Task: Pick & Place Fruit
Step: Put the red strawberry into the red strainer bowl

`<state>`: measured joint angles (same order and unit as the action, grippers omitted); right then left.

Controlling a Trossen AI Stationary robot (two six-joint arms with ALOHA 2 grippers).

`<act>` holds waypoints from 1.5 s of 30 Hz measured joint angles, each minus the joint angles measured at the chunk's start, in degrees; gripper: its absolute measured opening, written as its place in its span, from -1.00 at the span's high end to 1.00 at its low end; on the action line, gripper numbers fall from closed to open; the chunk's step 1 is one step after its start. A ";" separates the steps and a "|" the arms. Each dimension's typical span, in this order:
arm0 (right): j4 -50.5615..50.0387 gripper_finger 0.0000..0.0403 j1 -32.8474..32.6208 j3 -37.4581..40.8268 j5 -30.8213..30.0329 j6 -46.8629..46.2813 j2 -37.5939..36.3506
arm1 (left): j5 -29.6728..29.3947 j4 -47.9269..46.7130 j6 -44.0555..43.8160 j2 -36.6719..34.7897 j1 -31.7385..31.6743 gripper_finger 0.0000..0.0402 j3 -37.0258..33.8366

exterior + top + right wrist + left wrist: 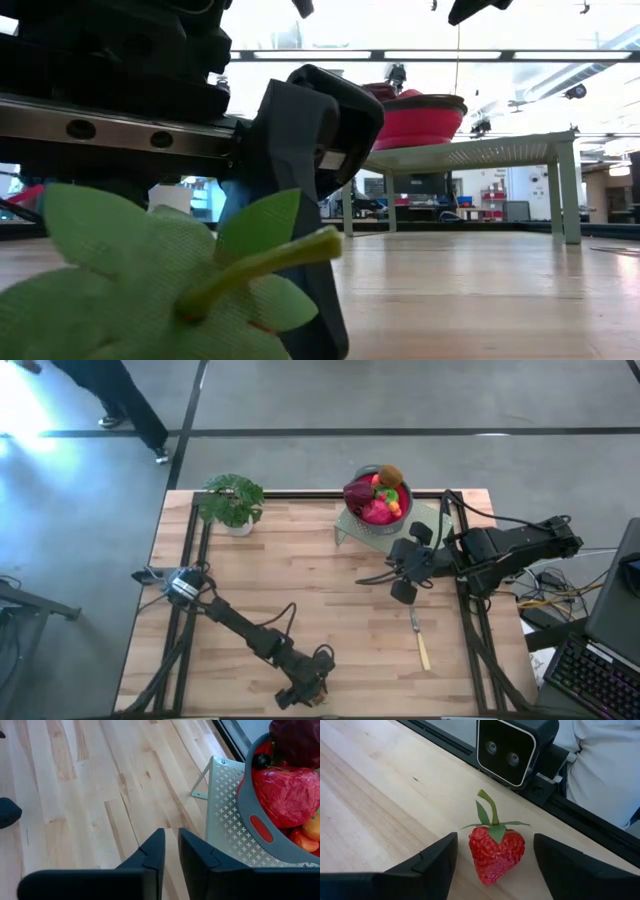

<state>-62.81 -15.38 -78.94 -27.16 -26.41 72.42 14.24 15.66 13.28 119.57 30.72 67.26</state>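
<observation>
Left gripper [492, 865] sits low-center in the high view, fingers spread wide around the strawberry [496, 852] on the table, gripping nothing yet. Looks like the grab step; next it needs to close. Right gripper [170, 852] waits, nearly closed, empty, beside the bowl [260, 827].

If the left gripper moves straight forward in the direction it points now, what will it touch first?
Most likely the strawberry, which lies on the table between the open fingers of the left gripper. Beyond it stands a black camera box at the table edge.
</observation>
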 joint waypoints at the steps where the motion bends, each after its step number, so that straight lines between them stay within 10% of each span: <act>1: 0.00 0.73 0.00 0.00 0.00 0.02 0.00 | 0.00 0.00 0.00 0.00 0.00 -0.30 0.00; 24: 0.13 0.55 0.00 0.00 0.00 -0.20 0.00 | -0.15 -0.23 -1.55 0.00 -0.02 0.24 -0.02; 45: 0.44 0.83 0.00 0.00 0.01 -0.20 0.00 | -0.22 -0.25 -2.87 0.00 -0.02 0.14 -0.02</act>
<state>-62.36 -15.38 -78.94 -27.15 -26.61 72.42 14.02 15.41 10.41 119.57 30.70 67.24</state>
